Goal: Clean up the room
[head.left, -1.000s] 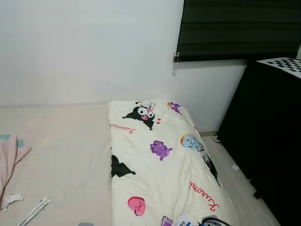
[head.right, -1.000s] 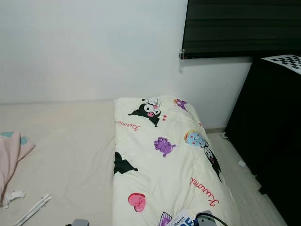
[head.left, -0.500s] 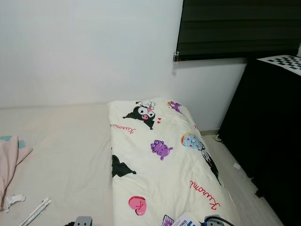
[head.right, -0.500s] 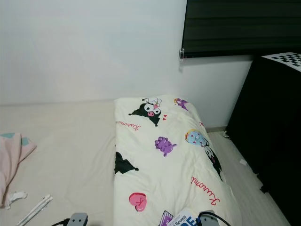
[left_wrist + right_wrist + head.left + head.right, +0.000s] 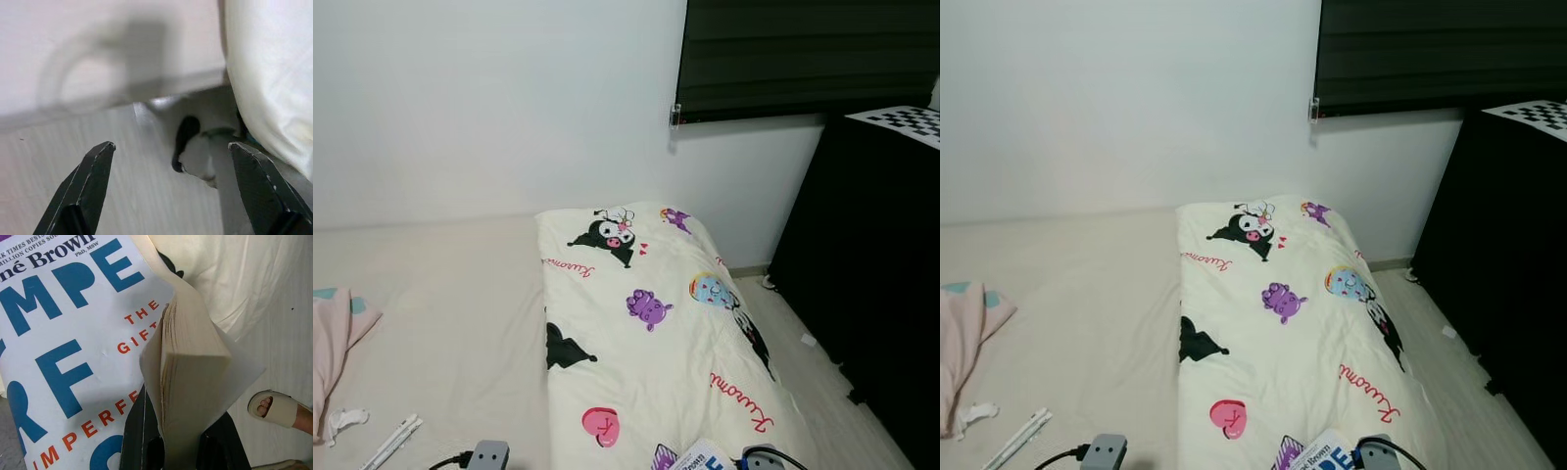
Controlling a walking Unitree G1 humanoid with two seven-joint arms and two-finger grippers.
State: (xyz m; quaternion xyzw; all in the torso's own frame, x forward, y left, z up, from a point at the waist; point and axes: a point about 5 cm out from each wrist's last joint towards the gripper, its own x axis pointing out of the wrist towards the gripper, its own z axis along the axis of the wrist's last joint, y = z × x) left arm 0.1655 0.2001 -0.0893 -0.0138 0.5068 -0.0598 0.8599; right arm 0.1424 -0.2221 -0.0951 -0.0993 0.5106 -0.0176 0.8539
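Note:
A book with a white cover and large blue and orange letters is clamped at its lower edge by my right gripper, which is shut on it. The book's corner peeks in at the bottom of the head views, above a folded cream blanket with cartoon prints. My left gripper is open with nothing between its fingers. It hangs over pale floor beside the mattress edge, near a small dark object. Its grey wrist shows low in the head view.
A cream mattress lies along the white wall. On its left are a pink cloth, a white scrap and white sticks. A black cabinet stands to the right. A person's sandalled foot rests nearby.
The picture has shifted slightly. The left wrist with its cable and the book's corner show a little more at the bottom edge than before.

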